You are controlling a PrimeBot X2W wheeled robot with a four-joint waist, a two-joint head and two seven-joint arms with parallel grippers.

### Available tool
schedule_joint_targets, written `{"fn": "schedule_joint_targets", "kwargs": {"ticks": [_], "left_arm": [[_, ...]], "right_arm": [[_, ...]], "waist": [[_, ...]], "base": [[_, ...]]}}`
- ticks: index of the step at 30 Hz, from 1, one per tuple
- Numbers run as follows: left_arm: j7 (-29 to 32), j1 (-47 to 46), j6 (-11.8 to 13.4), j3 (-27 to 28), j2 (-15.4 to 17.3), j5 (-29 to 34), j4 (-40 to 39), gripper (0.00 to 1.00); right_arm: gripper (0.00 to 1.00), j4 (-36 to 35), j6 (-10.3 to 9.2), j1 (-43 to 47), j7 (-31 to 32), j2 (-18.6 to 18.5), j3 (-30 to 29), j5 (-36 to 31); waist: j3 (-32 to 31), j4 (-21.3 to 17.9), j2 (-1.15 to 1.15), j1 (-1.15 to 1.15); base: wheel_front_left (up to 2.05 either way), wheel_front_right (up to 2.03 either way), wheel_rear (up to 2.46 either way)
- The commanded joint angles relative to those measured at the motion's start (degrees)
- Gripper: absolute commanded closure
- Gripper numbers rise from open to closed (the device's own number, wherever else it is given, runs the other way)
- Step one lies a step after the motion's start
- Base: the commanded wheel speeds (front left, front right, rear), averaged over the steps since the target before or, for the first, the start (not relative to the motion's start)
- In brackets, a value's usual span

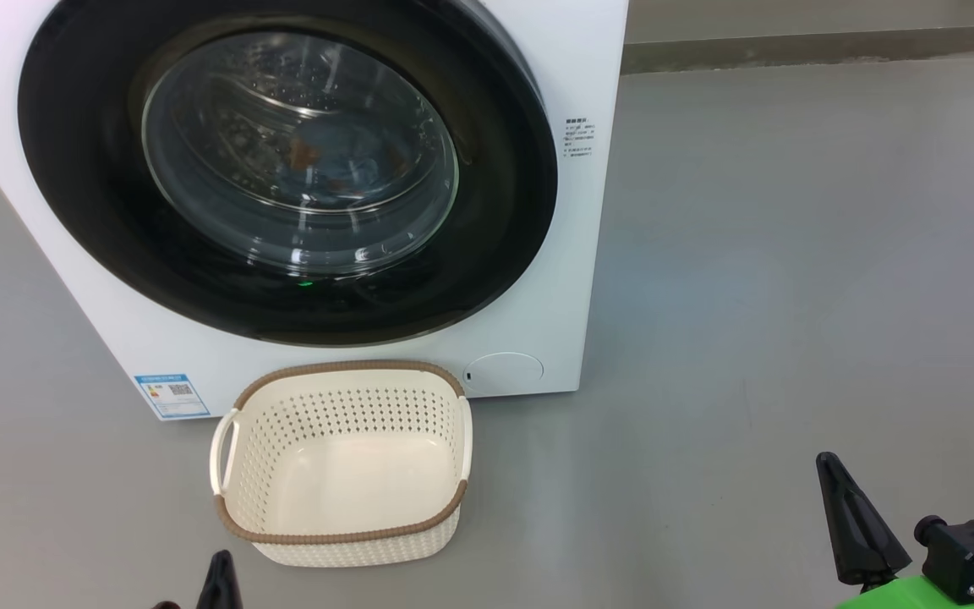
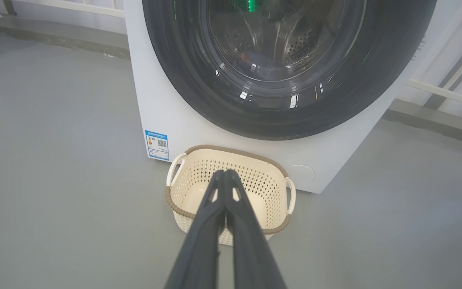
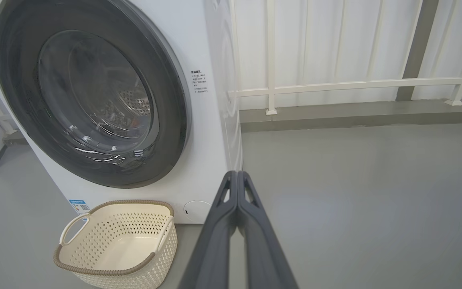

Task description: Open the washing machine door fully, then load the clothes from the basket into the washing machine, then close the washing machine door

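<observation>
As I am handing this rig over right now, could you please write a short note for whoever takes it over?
Left hand: shut, empty.
Right hand: shut, empty.
Blue fabric clothes with orange-brown print lie inside the big white front-loading washing machine, seen through its large round glossy black door, which looks closed.
The small cream-white perforated plastic basket stands empty on the floor before it.
Done: clothes loaded, door apparently closed.
Left: nothing apparent; perhaps confirm it has latched.
</observation>
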Motion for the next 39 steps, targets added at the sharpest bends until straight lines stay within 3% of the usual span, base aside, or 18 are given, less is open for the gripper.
{"fn": "schedule_joint_targets", "kwargs": {"ticks": [1, 39], "left_arm": [[0.38, -1.75, -0.46, 0.74, 0.37, -1.43, -1.21, 1.00], [6.73, -4.75, -4.63, 4.70, 0.90, -24.61, -0.87, 1.00]], "right_arm": [[1.00, -1.14, -0.03, -1.54, 0.45, -0.28, -0.14, 1.65], [1.00, 1.40, -0.15, -4.08, 6.99, 0.50, -0.82, 27.60]], "waist": [[0.03, -0.02, 0.00, 0.03], [0.74, -0.32, 0.00, -0.05]], "base": [[0.00, 0.00, 0.00], [0.00, 0.00, 0.00]]}}
